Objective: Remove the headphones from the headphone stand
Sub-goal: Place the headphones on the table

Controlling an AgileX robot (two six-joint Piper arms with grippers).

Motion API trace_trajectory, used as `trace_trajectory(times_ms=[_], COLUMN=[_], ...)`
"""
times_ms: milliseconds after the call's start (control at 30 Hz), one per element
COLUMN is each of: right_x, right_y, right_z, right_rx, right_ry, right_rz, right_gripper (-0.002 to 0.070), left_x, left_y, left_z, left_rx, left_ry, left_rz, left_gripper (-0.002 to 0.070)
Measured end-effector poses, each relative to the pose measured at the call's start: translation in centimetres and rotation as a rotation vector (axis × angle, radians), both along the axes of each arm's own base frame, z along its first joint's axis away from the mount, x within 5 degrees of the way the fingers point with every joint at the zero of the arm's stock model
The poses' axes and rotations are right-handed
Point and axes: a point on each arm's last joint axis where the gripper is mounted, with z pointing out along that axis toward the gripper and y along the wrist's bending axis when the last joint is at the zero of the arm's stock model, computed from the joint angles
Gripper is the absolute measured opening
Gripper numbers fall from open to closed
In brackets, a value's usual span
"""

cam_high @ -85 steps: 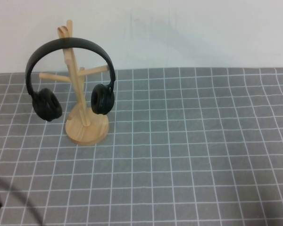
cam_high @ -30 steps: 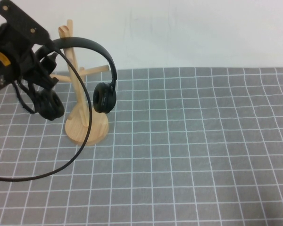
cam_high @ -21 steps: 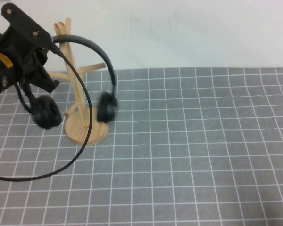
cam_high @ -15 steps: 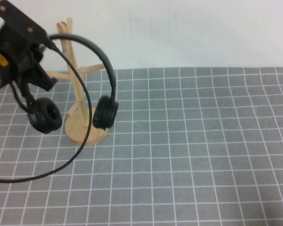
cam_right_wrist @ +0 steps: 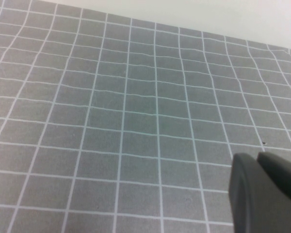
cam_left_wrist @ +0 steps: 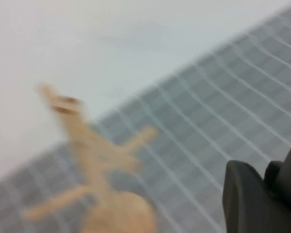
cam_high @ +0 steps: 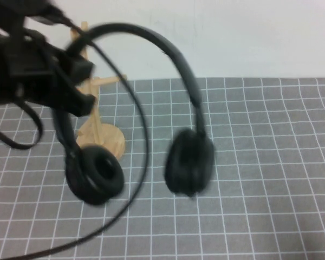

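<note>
Left end effector (cam_high: 70, 81) gripping upright headphones (cam_high: 151, 108); right end effector (cam_right_wrist: 264, 194) parked.

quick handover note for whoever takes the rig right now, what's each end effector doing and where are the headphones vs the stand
Left end effector: raised at the table's left, carrying the headphones by the headband's left side; grip itself is hidden.
Right end effector: parked low over the gridded cloth, holding nothing that shows.
Headphones: off the headphone stand, hanging in the air in front of it.
Stand: upright, bare.
Done: removal. Left: set the headphones down.
</note>
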Motion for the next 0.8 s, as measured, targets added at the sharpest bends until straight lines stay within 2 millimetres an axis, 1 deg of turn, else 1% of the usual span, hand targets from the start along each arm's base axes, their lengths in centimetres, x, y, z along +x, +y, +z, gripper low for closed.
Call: trace_trajectory(times_ms=[67,133,167,233,367,400,500,667,800], right_x=[0.0,0.0,0.0,0.0,0.0,0.0,0.0,0.0,0.0], right_y=[0.0,0.0,0.0,0.0,0.0,0.0,0.0,0.0,0.0], right_z=[0.0,0.0,0.0,0.0,0.0,0.0,0.0,0.0,0.0], right_rx=[0.000,0.000,0.000,0.000,0.000,0.000,0.000,0.000,0.000], right_ry=[0.000,0.000,0.000,0.000,0.000,0.000,0.000,0.000,0.000], right_rz=[0.000,0.000,0.000,0.000,0.000,0.000,0.000,0.000,0.000], right_gripper=[-0.0009,-0.0009,-0.0009,-0.0009,-0.0009,-0.0009,-0.0009,-0.0009,-0.0009], left_x=[0.1,0.6,1.1,2.2,5.0,5.7,7.4,10.3,12.0], left_y=[-1.3,-2.6,-3.3,-4.7,-7.4,-7.8,-9.0,-10.8,-11.8], left_z=[-0.5,-1.7,-2.8,-5.1,-11.0,-12.4,-15.8,-19.6,-21.5], left_rx=[0.018,0.049,0.074,0.126,0.220,0.236,0.277,0.309,0.326], left_ry=[0.103,0.203,0.256,0.348,0.506,0.536,0.603,0.656,0.677], left_rz=[-0.039,-0.059,-0.066,-0.074,-0.073,-0.068,-0.061,-0.044,-0.019], left_gripper=[0.0044,0.0044,0.0044,0.0044,0.0044,0.0044,0.0044,0.0044,0.0044])
